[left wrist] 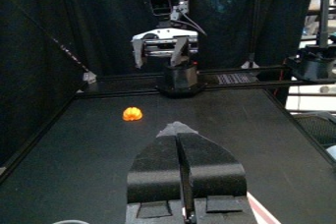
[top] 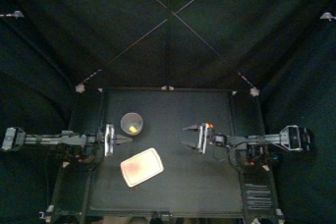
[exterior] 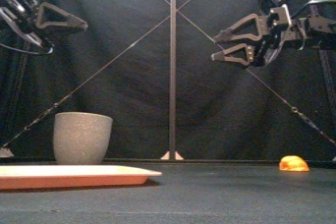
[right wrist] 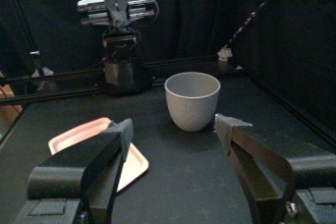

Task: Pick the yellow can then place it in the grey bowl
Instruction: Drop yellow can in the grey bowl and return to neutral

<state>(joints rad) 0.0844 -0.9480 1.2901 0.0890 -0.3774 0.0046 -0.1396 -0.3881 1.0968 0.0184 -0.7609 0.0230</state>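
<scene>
Two-arm rig at the end of a pick-and-place. The yellow can [exterior: 294, 163] lies in the cup; another object, which reads orange here and shows only as a small rounded lump, lies on the worktop [exterior: 210, 184] at the right side, untouched by either arm. The grey speckled cup [exterior: 82, 137], the task's "grey bowl", stands upright at the left, with the can inside it. The flat pink tray [exterior: 73, 176] lies in front of the cup, nearer the front edge, and carries nothing that can be seen.

Both arms hang high above the worktop. The left pincer [left wrist: 182, 141] has its jaws pressed together with nothing between them. The right pincer [right wrist: 174, 127] has its jaws spread wide and grips nothing; its wrist view faces the cup and tray rather than the orange lump.

Progress, as judged from this layout: every step is done. The can has been grasped, lifted and carried into the cup. Nothing of the pick-and-place is left to do.
</scene>
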